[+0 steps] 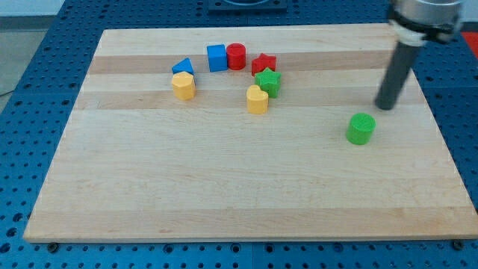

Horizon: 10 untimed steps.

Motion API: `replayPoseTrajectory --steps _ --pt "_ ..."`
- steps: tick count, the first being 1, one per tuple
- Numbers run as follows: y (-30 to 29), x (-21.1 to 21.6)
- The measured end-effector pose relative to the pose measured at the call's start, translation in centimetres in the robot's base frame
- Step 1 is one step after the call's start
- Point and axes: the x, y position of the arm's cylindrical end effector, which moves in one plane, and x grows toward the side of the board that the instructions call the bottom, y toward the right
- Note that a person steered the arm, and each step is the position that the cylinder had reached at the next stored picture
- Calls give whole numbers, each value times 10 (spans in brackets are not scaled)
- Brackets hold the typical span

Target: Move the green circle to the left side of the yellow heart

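The green circle [361,128] lies on the wooden board [224,187] at the view's right. The yellow heart [257,99] lies near the board's middle top, well to the left of the green circle. My tip [385,107] is just above and to the right of the green circle, a short gap apart from it.
A green star [268,81] touches the yellow heart's upper right. A red star [264,64], a red cylinder [237,56] and a blue cube [216,57] lie above. A blue triangle [183,67] and a yellow hexagon [183,86] lie to the left.
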Motion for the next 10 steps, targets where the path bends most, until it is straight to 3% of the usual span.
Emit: replayPoseTrajectory --steps 1,2,3,4,5,6,7,9,10 --pt "11 47" --pt "-26 74" --pt "-105 76" --pt "-102 76" --pt "-35 62" --pt "-20 33" --pt "-69 33" --pt "-200 83" --pt "-209 83"
